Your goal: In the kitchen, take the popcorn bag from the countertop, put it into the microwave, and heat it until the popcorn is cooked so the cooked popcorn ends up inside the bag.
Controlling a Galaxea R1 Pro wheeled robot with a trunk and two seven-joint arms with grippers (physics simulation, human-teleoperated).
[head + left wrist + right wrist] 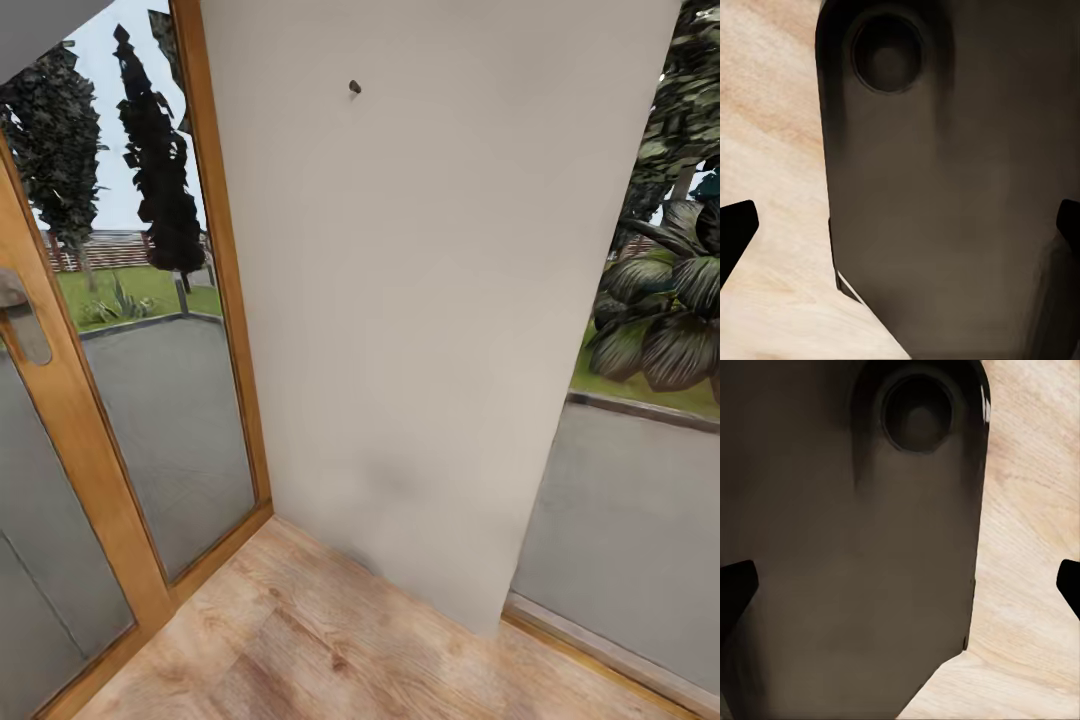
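Wood floor (330,650) low in the frame; left gripper (900,225) and right gripper (900,585) spread apart over dark robot base (945,187); beyond, pale wall (420,300), glass door (100,400) at left, garden trees (155,150) outside; popcorn bag nowhere visible

Pale wall (420,300) btwn wood-framed glass door (150,420), window (640,380).
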